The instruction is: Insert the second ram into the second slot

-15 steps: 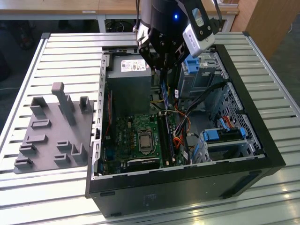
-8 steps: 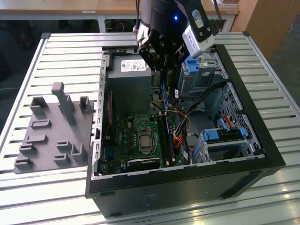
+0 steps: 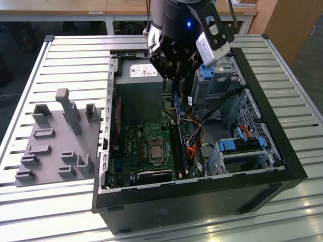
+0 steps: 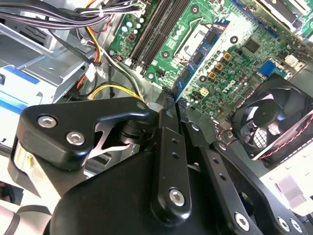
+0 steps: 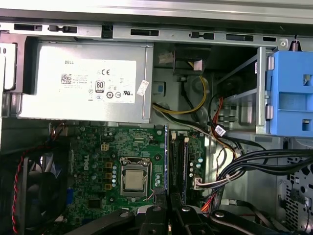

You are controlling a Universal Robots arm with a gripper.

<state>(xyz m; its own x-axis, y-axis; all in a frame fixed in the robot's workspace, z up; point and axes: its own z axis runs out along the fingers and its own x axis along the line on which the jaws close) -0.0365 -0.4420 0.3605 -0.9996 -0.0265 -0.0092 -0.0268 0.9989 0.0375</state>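
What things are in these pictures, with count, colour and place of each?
table: one, grey, slatted, under everything
computer case: one, black, open, on the table
fixture: one, grey, on the table, exterior view's left of the case
motherboard: one, green, inside the case
power supply: one, grey, inside the case
fan: one, black, beside the motherboard
drive brackets: two, blue, exterior view's right of the motherboard
second ram: one, blue, above the motherboard
pincer: one, black, shut on the second ram
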